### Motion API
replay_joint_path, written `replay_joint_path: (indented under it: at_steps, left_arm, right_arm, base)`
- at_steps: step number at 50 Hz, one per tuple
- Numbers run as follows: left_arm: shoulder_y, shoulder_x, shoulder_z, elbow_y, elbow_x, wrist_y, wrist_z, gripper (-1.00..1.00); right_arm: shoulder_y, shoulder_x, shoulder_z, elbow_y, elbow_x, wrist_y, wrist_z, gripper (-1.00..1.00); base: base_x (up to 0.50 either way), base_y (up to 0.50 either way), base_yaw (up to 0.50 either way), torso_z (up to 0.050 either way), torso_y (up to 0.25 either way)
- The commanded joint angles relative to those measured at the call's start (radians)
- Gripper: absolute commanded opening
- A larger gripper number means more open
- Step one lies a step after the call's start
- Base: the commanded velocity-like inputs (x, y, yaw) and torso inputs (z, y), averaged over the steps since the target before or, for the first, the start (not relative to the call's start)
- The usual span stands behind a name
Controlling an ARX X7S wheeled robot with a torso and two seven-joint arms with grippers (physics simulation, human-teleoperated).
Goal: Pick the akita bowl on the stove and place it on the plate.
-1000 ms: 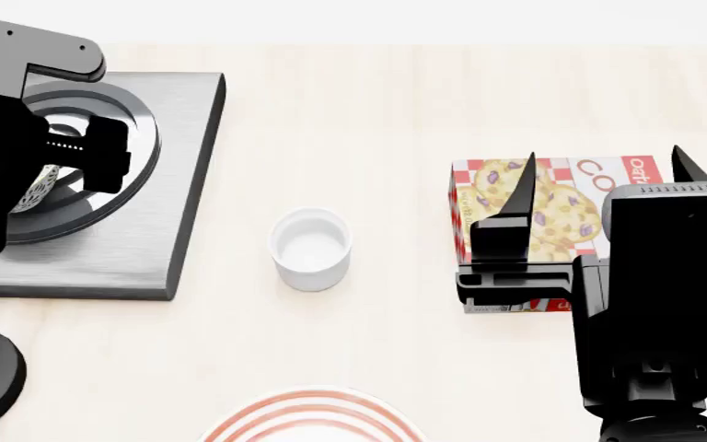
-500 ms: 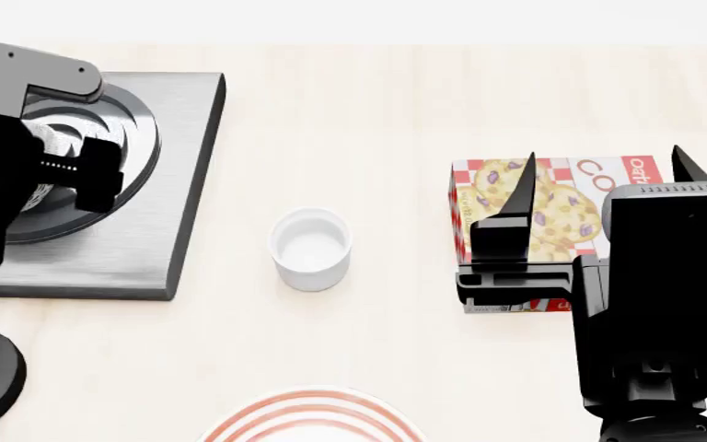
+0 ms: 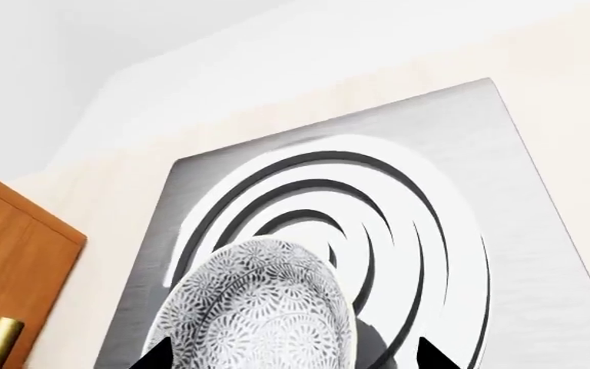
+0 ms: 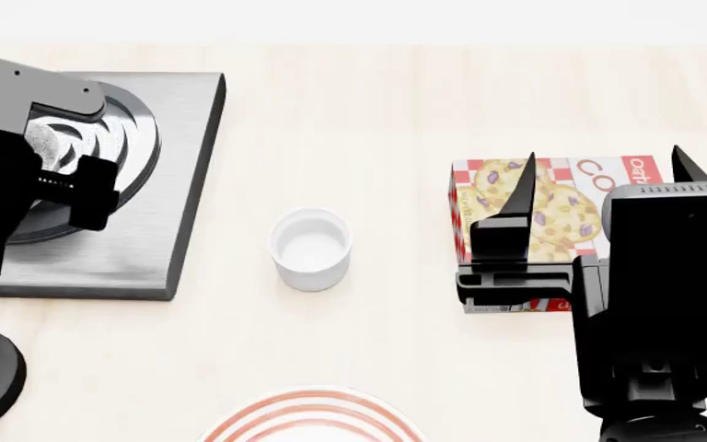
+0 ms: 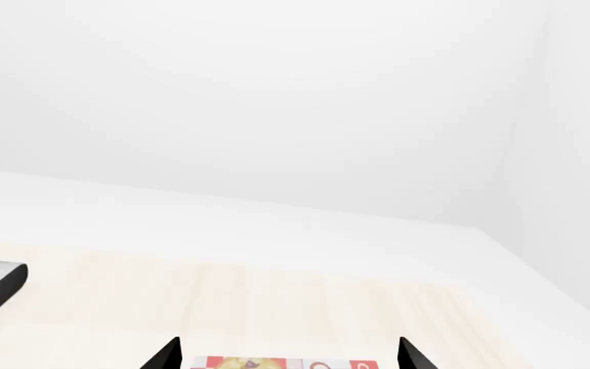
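The akita bowl (image 3: 259,307), speckled grey-black on white, is being held tilted over the stove (image 3: 510,231) burner rings between the left hand (image 3: 290,357) fingers. The stove is resting on a pale wooden bench (image 4: 390,110). The right hand (image 4: 599,175) is hovering open above a cookie box (image 4: 562,198).

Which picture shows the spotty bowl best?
The left wrist view: the small white bowl with grey-black speckles fills its lower middle, tilted, in front of the stove's rings. The head view shows only a speckled sliver behind the left arm. The right wrist view shows none of it.
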State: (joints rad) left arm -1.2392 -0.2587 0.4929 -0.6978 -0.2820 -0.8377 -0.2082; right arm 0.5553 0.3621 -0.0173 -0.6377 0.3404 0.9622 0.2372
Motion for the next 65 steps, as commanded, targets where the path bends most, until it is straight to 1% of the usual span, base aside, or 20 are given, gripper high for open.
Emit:
replay_joint_path:
  at_steps: [1, 27, 35, 65]
  left_arm:
    - [0.006, 0.019, -0.027, -0.005, -0.018, -0.006, 0.025, 1.0]
    - [0.015, 0.01, -0.024, -0.014, -0.021, -0.012, 0.018, 1.0]
    - [0.016, 0.013, -0.02, -0.042, -0.018, 0.003, 0.022, 1.0]
    - [0.024, 0.003, -0.013, -0.035, -0.021, -0.004, 0.02, 1.0]
  right_arm:
    - [-0.002, -0.016, 0.021, 0.001, -0.015, -0.001, -0.018, 1.0]
    - [0.002, -0.012, 0.019, 0.001, -0.006, 0.001, -0.01, 1.0]
    - [0.002, -0.01, 0.018, 0.001, -0.003, 0.0, -0.008, 1.0]
    - [0.002, -0.005, 0.016, 0.002, 0.006, -0.002, -0.001, 1.0]
  base:
    - [0.0, 0.0, 0.0, 0.0, 0.0]
    - [0.0, 0.0, 0.0, 0.0, 0.0]
    - [0.0, 0.0, 0.0, 0.0, 0.0]
    - [0.0, 0.0, 0.0, 0.0, 0.0]
